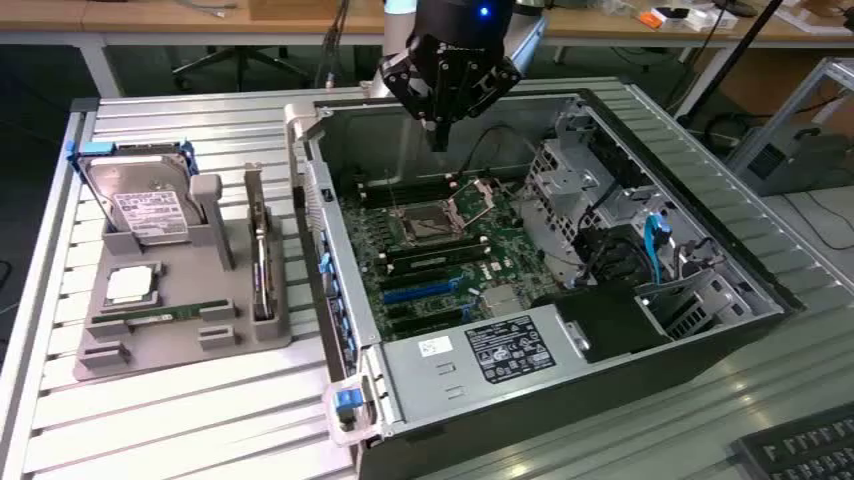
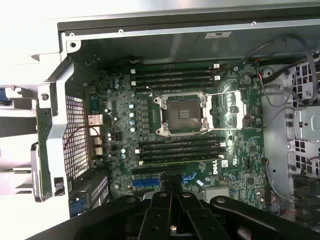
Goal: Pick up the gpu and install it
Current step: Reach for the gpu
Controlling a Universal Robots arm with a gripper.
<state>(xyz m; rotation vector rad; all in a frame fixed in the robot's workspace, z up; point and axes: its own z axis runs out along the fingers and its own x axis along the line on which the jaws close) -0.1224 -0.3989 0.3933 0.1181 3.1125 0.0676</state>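
An open black and silver computer tower case (image 1: 601,420) lies on its side on a slatted metal table (image 1: 174,420), with its green motherboard (image 1: 441,250) facing up. The exterior view takes in a grey plastic parts holder (image 1: 174,335) on the table beside the case, toward the exterior view's left. In it stand a boxy silver hard drive with a white label (image 1: 144,212) and the gpu (image 1: 256,250). The gpu is a thin dark card seen edge-on, upright in a slot along the holder's side nearest the case. The black robot gripper (image 1: 438,140) hangs above the case's far end, well apart from the gpu.

The wrist view looks straight down on the motherboard. It shows the square silver processor socket (image 2: 181,114), 2 banks of long black memory slots (image 2: 175,77) and blue expansion slots (image 2: 146,183). There the gripper's 2 fingers (image 2: 162,210) meet, with the jaws closed and holding nothing.
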